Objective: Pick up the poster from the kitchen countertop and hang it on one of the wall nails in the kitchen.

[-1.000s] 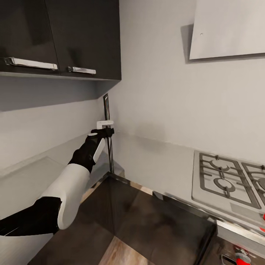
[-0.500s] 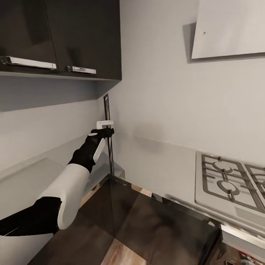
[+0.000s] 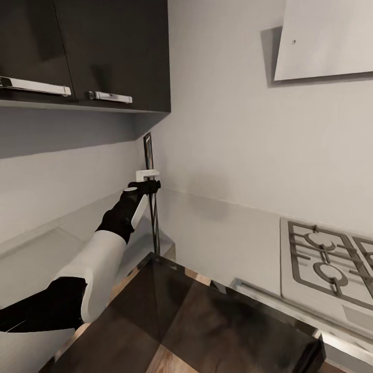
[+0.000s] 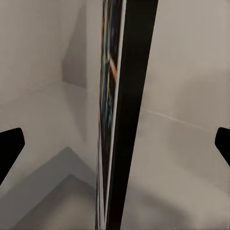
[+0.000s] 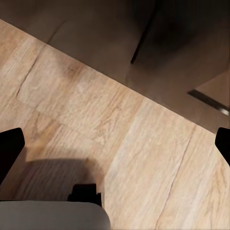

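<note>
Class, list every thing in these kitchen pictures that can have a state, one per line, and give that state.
Thin black-framed poster: upright, seen edge-on, in the counter's corner.
Left pincer: at the poster's edge; open.
Right pincer: open, empty, over pale wood floor.
Glossy dark wall cabinets: doors closed.
Silver gas hob: no flame showing.
Grey metallic countertop: bare beside the hob.

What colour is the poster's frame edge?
Black; the poster shows it best in the left wrist view.
</note>
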Controlling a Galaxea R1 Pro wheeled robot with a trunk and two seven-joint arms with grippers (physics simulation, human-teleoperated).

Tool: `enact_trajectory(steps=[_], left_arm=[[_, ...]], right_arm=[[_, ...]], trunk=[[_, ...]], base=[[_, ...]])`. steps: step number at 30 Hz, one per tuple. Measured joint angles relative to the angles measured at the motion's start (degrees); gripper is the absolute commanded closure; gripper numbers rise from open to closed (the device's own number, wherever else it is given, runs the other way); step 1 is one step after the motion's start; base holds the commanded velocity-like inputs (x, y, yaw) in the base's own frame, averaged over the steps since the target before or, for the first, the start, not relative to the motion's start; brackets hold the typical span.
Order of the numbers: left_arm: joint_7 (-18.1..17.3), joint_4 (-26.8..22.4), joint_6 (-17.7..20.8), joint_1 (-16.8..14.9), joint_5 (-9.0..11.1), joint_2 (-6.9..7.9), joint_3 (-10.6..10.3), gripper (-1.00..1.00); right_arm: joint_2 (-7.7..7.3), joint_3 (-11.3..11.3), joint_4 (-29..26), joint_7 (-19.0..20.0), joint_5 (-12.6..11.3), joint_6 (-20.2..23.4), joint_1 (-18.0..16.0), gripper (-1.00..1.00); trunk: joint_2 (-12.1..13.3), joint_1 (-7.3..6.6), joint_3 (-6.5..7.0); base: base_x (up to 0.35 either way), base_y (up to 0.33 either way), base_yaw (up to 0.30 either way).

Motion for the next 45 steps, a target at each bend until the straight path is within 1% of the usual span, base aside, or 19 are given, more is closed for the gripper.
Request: enact_trajectory(steps=[14, 18, 27, 36, 45], left_arm=[[0.00, -0.05, 0.00, 0.00, 0.00, 0.00, 0.00, -1.00], [0.00, 0.02, 0.00, 0.00, 0.00, 0.00, 0.00, -1.00], [0.00, 0.04, 0.00, 0.00, 0.00, 0.00, 0.00, -1.00], [0.00, 0.01, 0.00, 0.00, 0.00, 0.00, 0.00, -1.00], [0.00, -0.01, 0.01, 0.00, 0.00, 0.00, 0.00, -1.00]], right_arm=[[0.00, -0.04, 0.00, 0.00, 0.00, 0.00, 0.00, -1.00], [0.00, 0.03, 1.46, 0.07, 0.00, 0.03, 0.00, -1.00], [0.00, 0.03, 1.66, 0.08, 0.00, -0.04, 0.00, -1.00], [0.00, -0.03, 1.67, 0.08, 0.00, 0.05, 0.00, -1.00], [0.00, -0.05, 1.67, 0.08, 0.00, 0.08, 0.00, -1.00]], trunk=[[0.00, 0.01, 0.00], [0.00, 0.01, 0.00], [0.00, 0.01, 0.00], [0.00, -0.01, 0.00], [0.00, 0.01, 0.00]], base=[[0.011, 0.000, 0.000], [0.000, 0.000, 0.000], [0.003, 0.000, 0.000], [0.150, 0.000, 0.000], [0.032, 0.000, 0.000]])
